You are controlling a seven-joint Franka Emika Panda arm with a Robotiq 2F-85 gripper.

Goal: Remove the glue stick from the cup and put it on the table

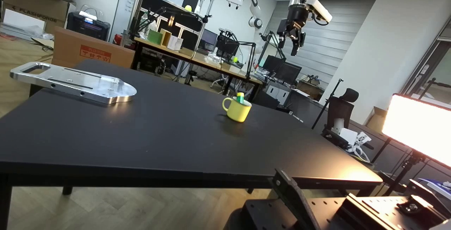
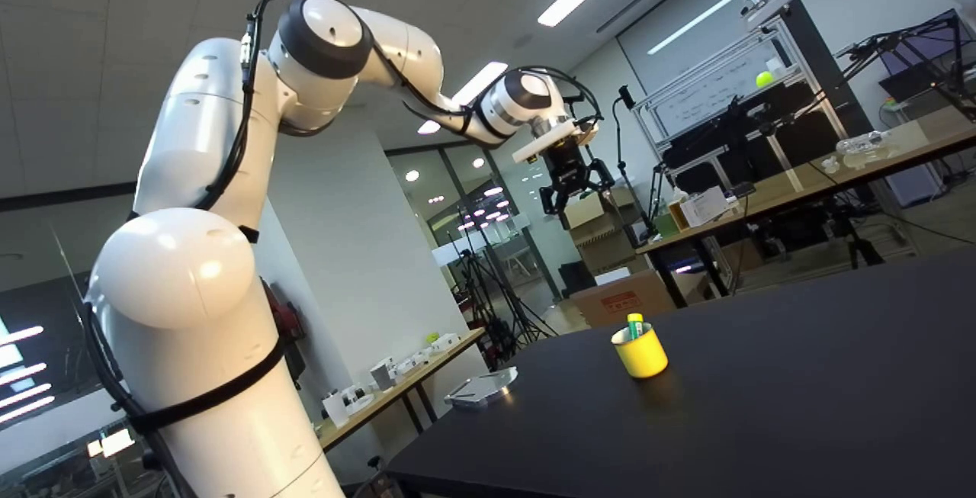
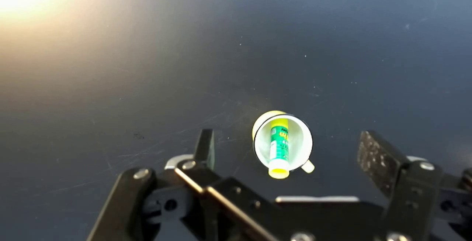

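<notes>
The jaws stood spread and empty well above the counter (image 1: 169, 131), where the glue stick (image 3: 279, 145) sat in the yellow mug (image 1: 239, 112), its top poking past the rim. Removal called for centring over that top, pinching it clear of the rim, then drawing it out along its own axis.

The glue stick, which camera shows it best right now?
The wrist view. It looks down into the cup, so most of the glue stick shows, including its printed green label. In both exterior views, the cup's wall hides the lower part, leaving only the yellow top and some green in sight.
</notes>
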